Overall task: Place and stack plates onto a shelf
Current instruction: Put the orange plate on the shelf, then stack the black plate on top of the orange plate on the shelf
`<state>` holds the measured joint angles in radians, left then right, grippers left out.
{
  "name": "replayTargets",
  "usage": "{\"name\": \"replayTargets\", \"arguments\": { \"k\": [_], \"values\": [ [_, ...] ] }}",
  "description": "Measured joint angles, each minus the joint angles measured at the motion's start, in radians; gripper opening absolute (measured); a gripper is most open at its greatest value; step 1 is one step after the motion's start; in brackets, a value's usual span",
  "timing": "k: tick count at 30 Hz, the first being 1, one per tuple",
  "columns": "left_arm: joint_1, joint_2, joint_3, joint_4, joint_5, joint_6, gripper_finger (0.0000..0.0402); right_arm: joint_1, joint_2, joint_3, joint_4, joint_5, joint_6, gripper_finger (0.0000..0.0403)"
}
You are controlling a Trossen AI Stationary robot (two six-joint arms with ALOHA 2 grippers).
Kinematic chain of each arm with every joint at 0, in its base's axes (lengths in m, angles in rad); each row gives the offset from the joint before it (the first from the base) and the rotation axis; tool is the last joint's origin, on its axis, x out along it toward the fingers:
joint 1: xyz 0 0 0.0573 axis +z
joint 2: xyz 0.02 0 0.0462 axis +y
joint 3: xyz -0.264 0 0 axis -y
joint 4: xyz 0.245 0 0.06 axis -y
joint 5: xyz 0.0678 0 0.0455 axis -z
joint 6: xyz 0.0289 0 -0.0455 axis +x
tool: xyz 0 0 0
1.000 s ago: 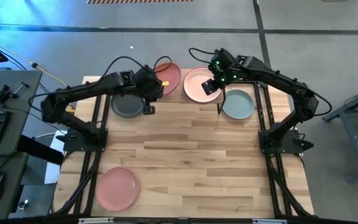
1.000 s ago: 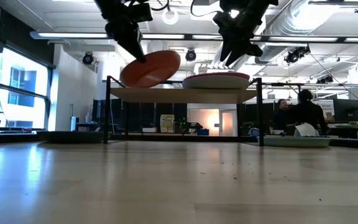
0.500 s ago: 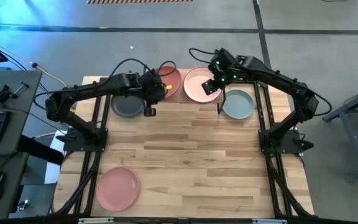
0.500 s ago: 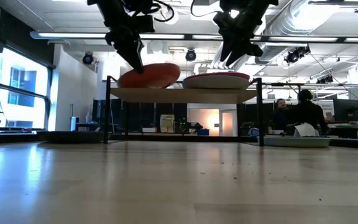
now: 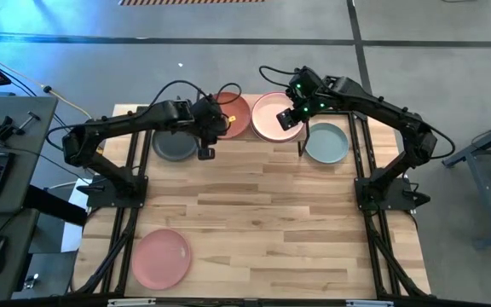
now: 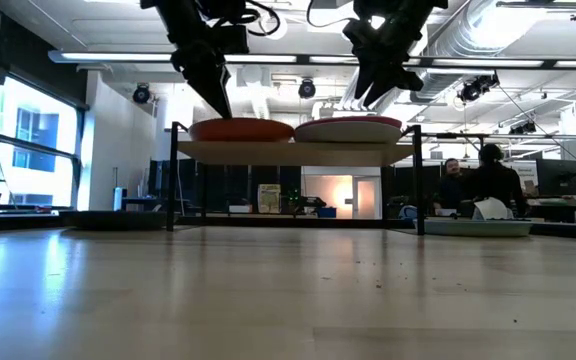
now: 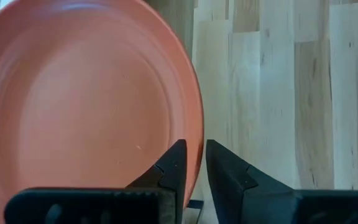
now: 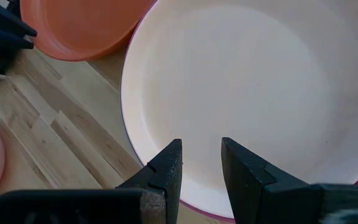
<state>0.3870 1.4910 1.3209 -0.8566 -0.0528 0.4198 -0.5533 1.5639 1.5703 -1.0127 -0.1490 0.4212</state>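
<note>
The terracotta plate sat flat on the shelf's left half, so I'd guess it was being let go. The left gripper was just cracked open around its rim. The right gripper hung open over the cream plate alongside, gripping nothing.

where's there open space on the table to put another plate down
The broad tabletop between the pink plate at the near left corner and the shelf is bare. The far edge is crowded: dark grey plate, terracotta plate, cream plate, teal plate, both end effectors.
</note>
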Motion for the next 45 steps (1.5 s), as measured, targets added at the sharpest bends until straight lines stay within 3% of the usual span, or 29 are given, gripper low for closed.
{"name": "replayTargets", "arguments": {
  "k": [8, 16, 32, 45],
  "values": [
    [0.000, 0.000, 0.012, -0.005, -0.001, -0.015, 0.0073, 0.000, 0.000, 0.000, 0.000, 0.000, -0.001, 0.0091],
    [0.000, -0.003, 0.123, -0.018, 0.011, -0.052, 0.0081, 0.000, 0.000, 0.000, 0.000, -0.023, 0.005, 0.0091],
    [0.007, -0.008, 0.193, -0.511, 0.012, -0.186, 0.0079, 0.035, 0.000, 0.000, -0.159, -0.029, 0.014, 0.0091],
    [0.007, -0.073, 0.191, -0.587, 0.018, -0.248, 0.0079, 0.158, 0.000, 0.000, -0.246, -0.030, -0.003, 0.0091]
  ]
}}
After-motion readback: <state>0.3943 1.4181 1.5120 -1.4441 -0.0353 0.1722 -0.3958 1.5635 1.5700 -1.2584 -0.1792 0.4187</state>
